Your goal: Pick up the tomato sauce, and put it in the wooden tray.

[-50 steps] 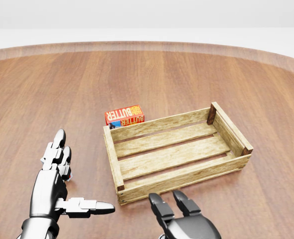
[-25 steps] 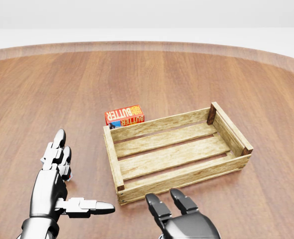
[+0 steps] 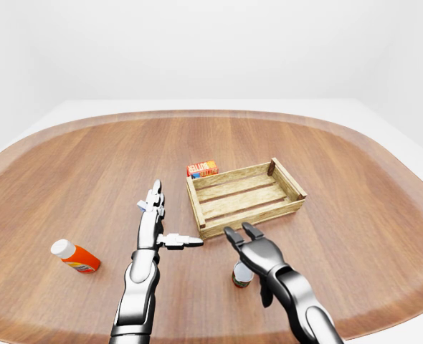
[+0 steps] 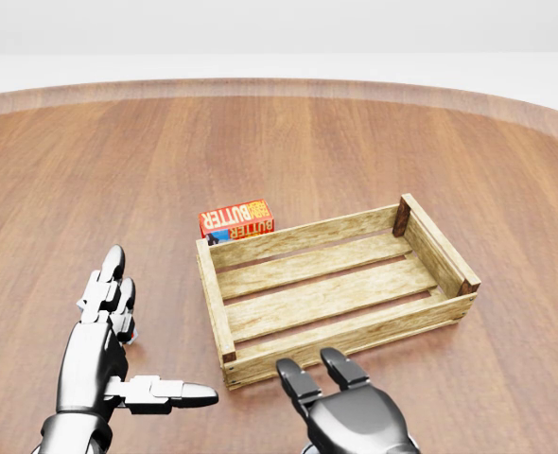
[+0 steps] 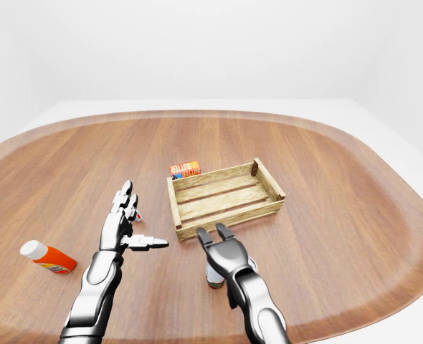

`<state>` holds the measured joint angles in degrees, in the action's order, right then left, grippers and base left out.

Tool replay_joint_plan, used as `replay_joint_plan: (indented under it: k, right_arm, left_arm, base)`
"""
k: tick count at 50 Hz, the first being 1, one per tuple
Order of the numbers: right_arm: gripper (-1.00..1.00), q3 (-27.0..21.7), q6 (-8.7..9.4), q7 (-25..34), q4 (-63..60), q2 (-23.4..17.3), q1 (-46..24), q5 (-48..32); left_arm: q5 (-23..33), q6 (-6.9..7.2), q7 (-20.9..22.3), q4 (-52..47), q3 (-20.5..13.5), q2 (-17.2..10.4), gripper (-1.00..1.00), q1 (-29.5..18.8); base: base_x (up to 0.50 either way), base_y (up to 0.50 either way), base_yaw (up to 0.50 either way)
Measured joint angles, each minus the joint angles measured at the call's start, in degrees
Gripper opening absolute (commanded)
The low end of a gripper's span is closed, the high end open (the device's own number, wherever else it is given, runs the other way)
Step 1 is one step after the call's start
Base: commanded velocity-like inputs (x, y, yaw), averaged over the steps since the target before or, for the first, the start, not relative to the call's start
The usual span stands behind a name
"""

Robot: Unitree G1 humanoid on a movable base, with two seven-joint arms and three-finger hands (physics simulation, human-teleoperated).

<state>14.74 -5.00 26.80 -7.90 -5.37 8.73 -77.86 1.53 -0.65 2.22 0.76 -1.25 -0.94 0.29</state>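
The right hand (image 3: 249,246) hovers open-fingered just above the tomato sauce (image 3: 241,275), a small can standing on the wooden table (image 3: 355,201) and gripped by nothing. The left hand (image 3: 154,222) is spread open and empty. Beyond lies the empty wooden tray (image 4: 336,288), a butter box (image 4: 236,218) behind it.

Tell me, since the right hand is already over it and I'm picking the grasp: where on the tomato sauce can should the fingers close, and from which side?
Grip the tomato sauce can around its round side wall, coming down from above. It seems to stand upright on the table directly beneath the right hand, whose open fingers hide most of it, so judge the exact height as you close.
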Motion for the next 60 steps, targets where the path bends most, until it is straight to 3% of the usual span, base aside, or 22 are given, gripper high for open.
replay_joint_plan:
  k: [36, 60]
  right_arm:
    - [1.0, -3.0, 0.0, -5.5, 14.5, -0.7, -5.4, -0.8]
    - [1.0, 1.0, 0.0, 0.4, 6.6, 1.6, -3.5, -0.7]
  left_arm:
    - [0.0, 0.07, 0.0, 0.0, 0.0, 0.0, 1.0, 0.0]
    - [-0.1, 0.1, 0.0, 0.0, 0.0, 0.0, 1.0, 0.0]
  base:
    - [0.0, 0.0, 0.0]
    - [0.0, 0.0, 0.0]
